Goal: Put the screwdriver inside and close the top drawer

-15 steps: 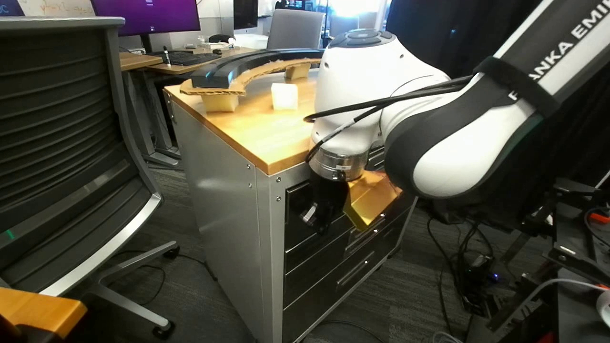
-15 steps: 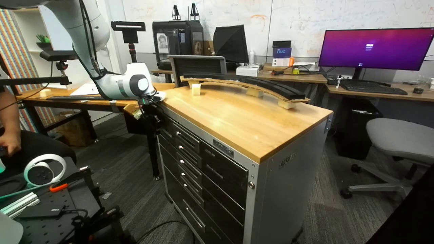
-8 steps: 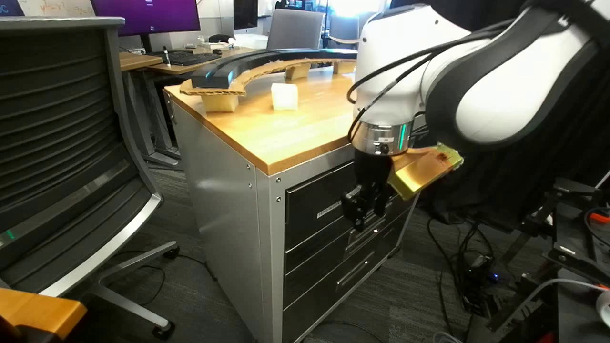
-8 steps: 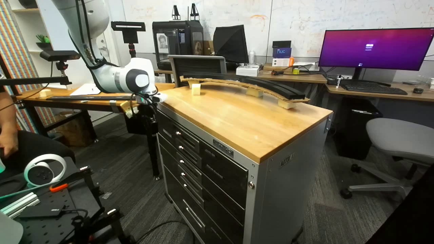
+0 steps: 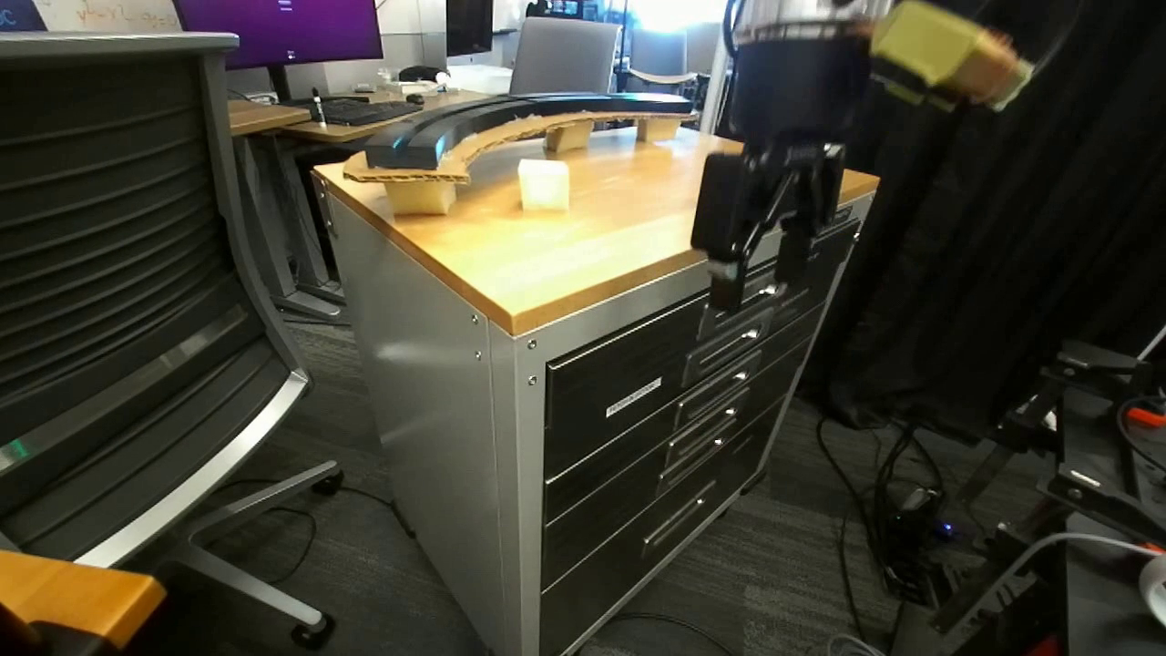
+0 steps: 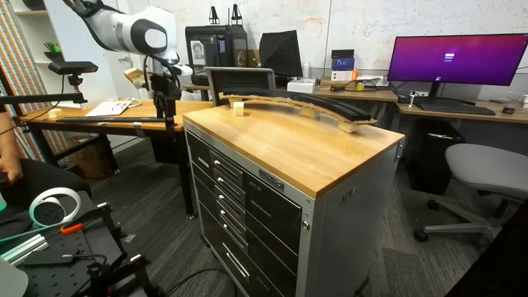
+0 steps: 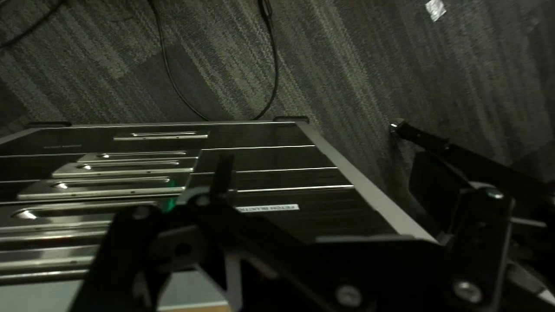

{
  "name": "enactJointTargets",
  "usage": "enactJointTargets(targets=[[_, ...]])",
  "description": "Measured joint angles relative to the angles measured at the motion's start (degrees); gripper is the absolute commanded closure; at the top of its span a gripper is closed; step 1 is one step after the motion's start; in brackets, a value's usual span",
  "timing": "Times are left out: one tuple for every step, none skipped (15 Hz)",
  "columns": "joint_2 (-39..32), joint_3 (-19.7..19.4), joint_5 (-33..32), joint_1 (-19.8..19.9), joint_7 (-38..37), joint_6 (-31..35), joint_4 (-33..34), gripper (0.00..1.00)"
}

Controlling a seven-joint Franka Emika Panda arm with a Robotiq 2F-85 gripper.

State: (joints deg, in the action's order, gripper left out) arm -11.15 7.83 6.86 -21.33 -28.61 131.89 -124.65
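The screwdriver does not show in any view now; whether it lies inside a drawer cannot be seen. The top drawer [image 6: 227, 168], with its dark front and bar handle, sits flush in the cabinet in both exterior views. My gripper [image 5: 763, 278] hangs fingers down in front of the cabinet, its tips at about the height of the upper handles in that picture. The jaws stand wide apart and hold nothing. From the wrist, the black fingers [image 7: 223, 173] spread across the drawer fronts, with a white label [image 7: 269, 208] seen between them.
A wooden top [image 6: 280, 144] covers the grey cabinet. On it a curved black bar [image 6: 313, 103] rests on cardboard and blocks, near a pale block [image 5: 544, 185]. An office chair [image 5: 109, 273] stands beside the cabinet. A person's hand [image 6: 10, 169] shows at a picture edge.
My gripper has gone from low against the drawer fronts, along them and then upward. Its jaws have spread from nearly together to wide. The drawers have not visibly moved.
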Motion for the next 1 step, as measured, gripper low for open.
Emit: enactJointTargets(targets=[[2.4, 1.1, 2.0, 0.6, 0.9, -2.9, 0.8, 0.0]])
